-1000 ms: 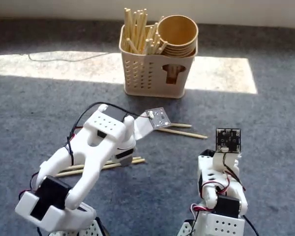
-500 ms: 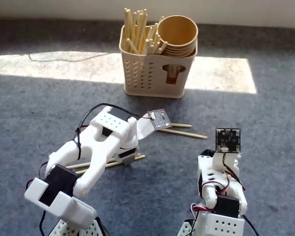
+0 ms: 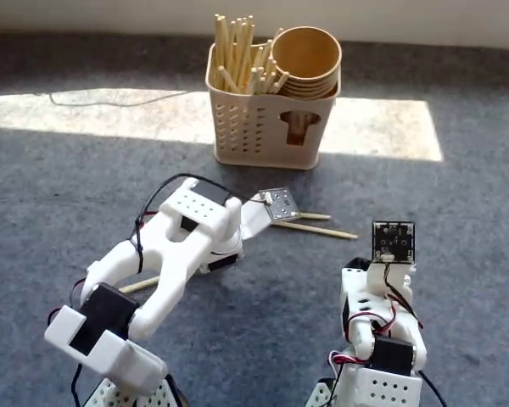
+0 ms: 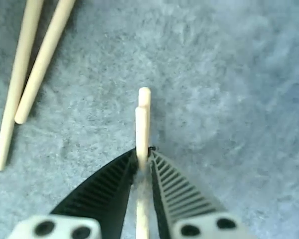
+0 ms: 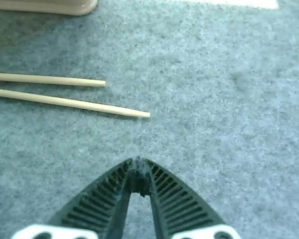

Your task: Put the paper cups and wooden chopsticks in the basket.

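Looking on, most of it seems done — the paper cups [image 3: 307,55] sit stacked in the basket [image 3: 267,127] beside a sheaf of chopsticks [image 3: 236,47]. The left gripper [image 4: 143,154] is clamped on one pair of chopsticks [image 4: 142,119] low over the carpet [image 3: 458,220]. A second pair [image 5: 50,79] lies loose ahead of the right gripper [image 5: 136,177], which is closed on nothing.

You get daylight from the far side: a sunlit band [image 3: 382,127] crosses the carpet [image 3: 458,254] by the basket [image 3: 254,136], glaring almost white. Your near carpet sits in even shade, with only soft shadows. The chopsticks [image 4: 142,124] in the left gripper [image 4: 143,152] shine pale.
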You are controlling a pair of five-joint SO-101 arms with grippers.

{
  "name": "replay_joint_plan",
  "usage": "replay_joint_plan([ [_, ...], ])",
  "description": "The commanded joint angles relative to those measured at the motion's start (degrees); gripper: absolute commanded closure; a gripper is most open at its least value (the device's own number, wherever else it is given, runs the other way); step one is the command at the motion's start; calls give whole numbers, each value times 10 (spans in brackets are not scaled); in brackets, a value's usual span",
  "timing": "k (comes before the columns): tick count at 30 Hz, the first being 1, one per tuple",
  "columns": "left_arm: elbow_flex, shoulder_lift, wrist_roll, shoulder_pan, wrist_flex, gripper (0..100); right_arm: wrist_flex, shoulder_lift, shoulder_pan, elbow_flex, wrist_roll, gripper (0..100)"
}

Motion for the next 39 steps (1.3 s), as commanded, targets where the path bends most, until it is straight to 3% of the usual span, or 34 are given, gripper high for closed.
replay_joint_plan([
  [1,-83,-7,11,36,76,995,1,-5,7,72,2,992],
  [11,-270,-7,45,33,189,995,1,-5,7,72,2,992],
  [21,-604,-7,122,36,287,995,1,-5,7,72,2,992],
  [29,-823,-2,194,30,283,995,0,-5,7,72,2,992],
  [39,-876,-1,317,-44,90,995,0,-5,7,72,2,992],
])
